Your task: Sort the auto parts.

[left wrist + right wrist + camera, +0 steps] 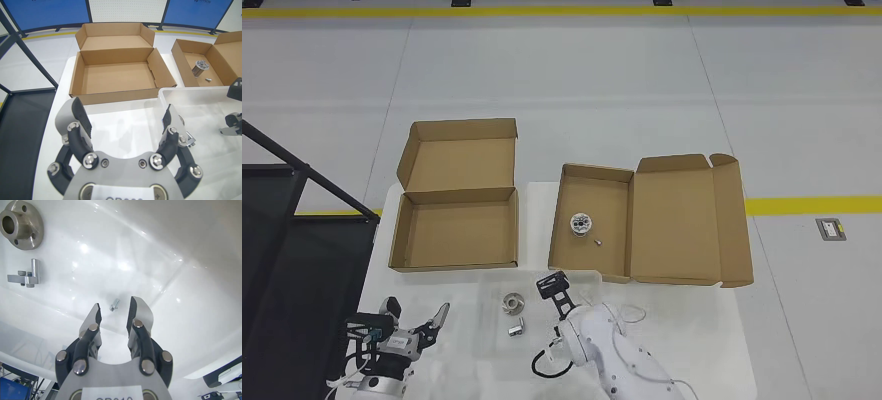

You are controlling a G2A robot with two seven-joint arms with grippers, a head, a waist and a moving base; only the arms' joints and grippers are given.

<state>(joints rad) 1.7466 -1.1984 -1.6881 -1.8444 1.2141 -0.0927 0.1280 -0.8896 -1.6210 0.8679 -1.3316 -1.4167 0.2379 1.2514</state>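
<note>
My right fingers (140, 311) stand apart either side of the small bolt (114, 306) in the clear tray (160, 247), placed to pinch it. My left fingers (79, 111) hang apart over the desk (117, 121).

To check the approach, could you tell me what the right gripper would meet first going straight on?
The right gripper would probably meet the small bolt first, lying on the clear tray between its open jaws; depth is unclear.

My left gripper (122, 111): its finger (171, 121) hides most of the bracket (191, 141). My right arm (234, 121) is cut off by the left wrist view's edge. Screw (599, 240) in the right box (592, 200): too small from above to identify further
</note>
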